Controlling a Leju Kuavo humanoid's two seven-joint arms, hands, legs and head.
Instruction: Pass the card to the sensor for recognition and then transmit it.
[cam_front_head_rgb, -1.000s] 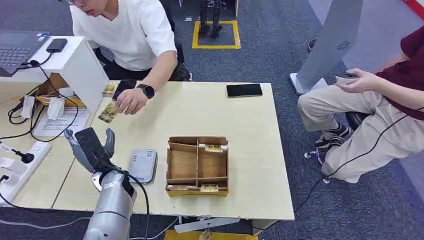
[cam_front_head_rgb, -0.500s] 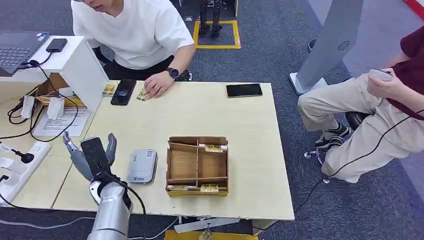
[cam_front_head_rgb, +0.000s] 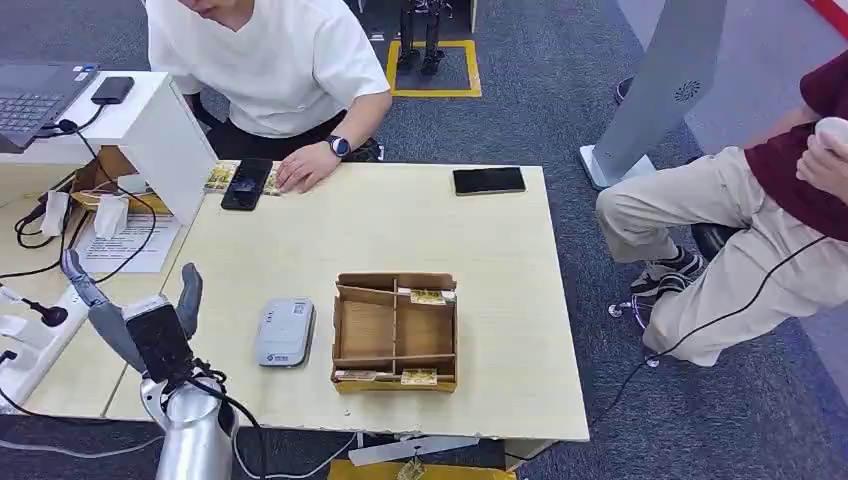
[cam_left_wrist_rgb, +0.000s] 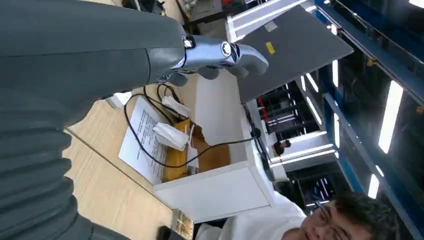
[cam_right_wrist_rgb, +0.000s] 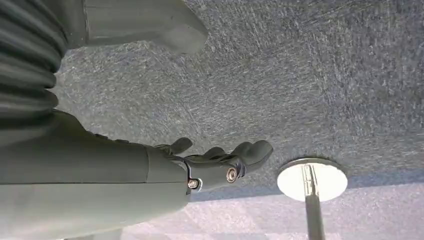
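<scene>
My left hand (cam_front_head_rgb: 140, 322) hovers over the table's near left corner, fingers spread and holding nothing; in the left wrist view my left hand (cam_left_wrist_rgb: 150, 55) is likewise bare. The grey card sensor (cam_front_head_rgb: 284, 331) lies on the table to its right. Across the table, a person in white rests a hand (cam_front_head_rgb: 300, 172) beside a black phone (cam_front_head_rgb: 246, 183) and a small pile of cards (cam_front_head_rgb: 218, 177). More cards (cam_front_head_rgb: 427, 296) sit in the cardboard box (cam_front_head_rgb: 395, 345). My right hand (cam_right_wrist_rgb: 220, 162) hangs over the carpet, fingers loose, nothing in it.
A white stand (cam_front_head_rgb: 165, 140) with a laptop (cam_front_head_rgb: 35, 95), papers, cables and a power strip (cam_front_head_rgb: 40, 335) crowd the left side. Another black phone (cam_front_head_rgb: 488, 180) lies at the far right of the table (cam_front_head_rgb: 500, 300). A seated person (cam_front_head_rgb: 760, 220) is to the right.
The person carried a card away from near my left hand and set it down by the black phone. My left hand drew back toward the near left corner.
</scene>
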